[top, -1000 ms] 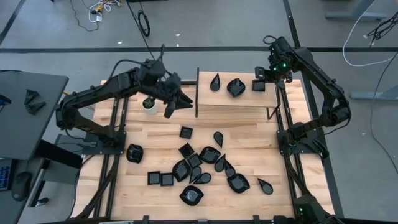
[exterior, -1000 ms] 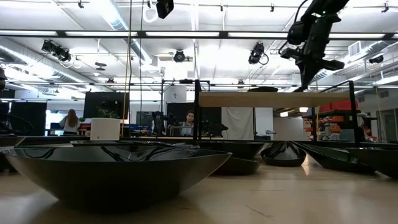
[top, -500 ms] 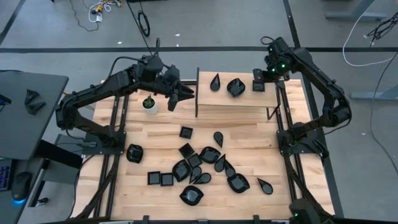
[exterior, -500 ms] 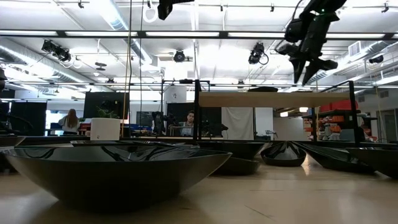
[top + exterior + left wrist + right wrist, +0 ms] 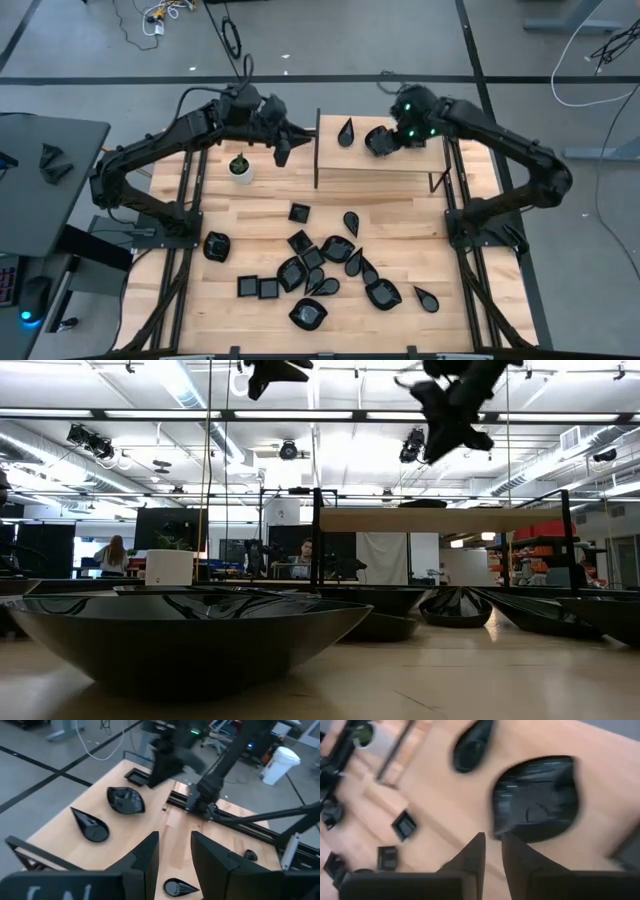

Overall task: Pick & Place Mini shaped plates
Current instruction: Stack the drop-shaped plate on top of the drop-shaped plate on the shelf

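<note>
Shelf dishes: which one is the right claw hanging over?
The rounded dish, middle of three, under the right gripper; the teardrop lies beside it.

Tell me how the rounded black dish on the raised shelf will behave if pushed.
The rounded dish looks glossy, so it would probably slide on the smooth wooden shelf. Its curved underside suggests it may rock. It appears rigid and possibly breakable.

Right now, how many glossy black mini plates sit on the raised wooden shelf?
3. A teardrop plate lies at the shelf's left end, a rounded plate is in the middle, and a square plate is toward the right, mostly hidden from above.
</note>
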`<state>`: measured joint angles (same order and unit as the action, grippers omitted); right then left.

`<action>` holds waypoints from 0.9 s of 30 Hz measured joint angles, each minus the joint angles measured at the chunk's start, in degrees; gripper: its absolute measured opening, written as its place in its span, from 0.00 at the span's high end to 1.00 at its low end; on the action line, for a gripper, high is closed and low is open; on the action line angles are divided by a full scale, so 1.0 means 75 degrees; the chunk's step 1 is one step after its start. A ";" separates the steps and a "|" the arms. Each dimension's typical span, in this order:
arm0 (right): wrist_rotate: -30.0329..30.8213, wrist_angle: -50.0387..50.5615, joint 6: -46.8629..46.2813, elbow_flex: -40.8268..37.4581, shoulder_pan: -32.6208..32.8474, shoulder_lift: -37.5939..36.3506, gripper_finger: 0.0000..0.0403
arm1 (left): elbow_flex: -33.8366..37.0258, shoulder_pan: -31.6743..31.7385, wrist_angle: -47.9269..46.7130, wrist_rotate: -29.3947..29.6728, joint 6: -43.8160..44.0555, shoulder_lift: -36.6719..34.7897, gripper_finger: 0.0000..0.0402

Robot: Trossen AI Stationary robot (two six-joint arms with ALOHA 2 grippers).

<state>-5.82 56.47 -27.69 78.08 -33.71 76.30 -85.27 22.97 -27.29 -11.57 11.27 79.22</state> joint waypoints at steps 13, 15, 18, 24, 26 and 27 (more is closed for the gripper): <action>0.1535 -0.0585 -0.1709 0.0000 0.4434 -0.0018 0.94 | 0.0000 0.0197 -0.0618 -0.0041 -0.0227 0.0000 0.71; 0.1471 -0.0588 -0.2433 0.0000 0.4834 0.0015 0.95 | 0.0000 0.0159 -0.0805 -0.0094 -0.0395 0.0000 0.71; 0.1239 -0.0439 -0.3314 0.0000 0.5381 0.0050 0.95 | 0.0000 0.0153 -0.1040 -0.0235 -0.0595 0.0000 0.71; 0.0844 -0.0052 -0.5306 -0.0520 0.6551 0.0098 0.89 | 0.0003 0.0156 -0.1498 -0.0469 -0.0603 -0.0003 0.71; 0.0338 0.0050 -0.5895 -0.0973 0.6997 0.0098 0.85 | 0.0003 0.0156 -0.1664 -0.0546 -0.0602 -0.0003 0.71; 0.0089 0.0048 -0.6151 -0.1207 0.7243 0.0098 0.83 | 0.0003 0.0155 -0.1749 -0.0580 -0.0591 -0.0003 0.71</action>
<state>-5.15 56.83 -73.82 69.03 20.61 77.03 -85.25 24.14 -40.41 -15.92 6.83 79.20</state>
